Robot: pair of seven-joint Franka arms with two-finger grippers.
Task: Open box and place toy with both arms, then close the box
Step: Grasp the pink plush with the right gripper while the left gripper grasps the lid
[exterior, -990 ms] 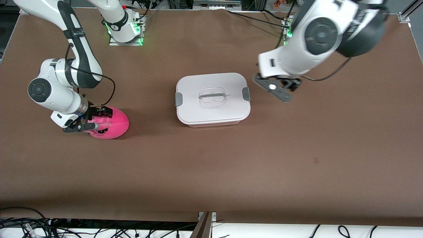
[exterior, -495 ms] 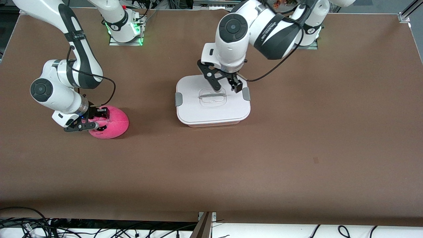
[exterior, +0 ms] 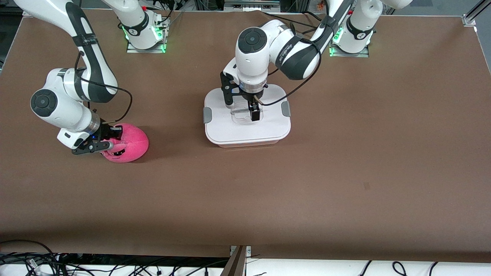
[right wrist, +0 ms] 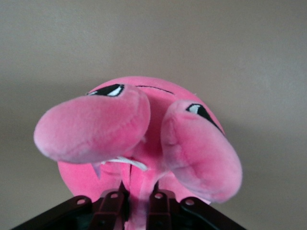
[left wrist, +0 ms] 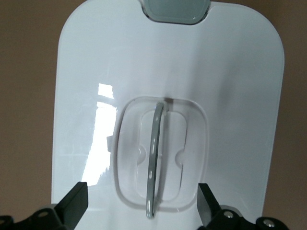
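Swung in from the frame's right within 1 s: left gripper [exterior: 245, 108] over the box [exterior: 247, 130] handle [left wrist: 154, 165], fingers apart. Right gripper [exterior: 102, 141] now closing on the toy [exterior: 130, 147]; lid lift likely next.

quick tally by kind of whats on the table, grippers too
box: 1, lid on
toy: 1
grippers: 2, left gripper open over the box's handle, right gripper closing on the toy
total: 4
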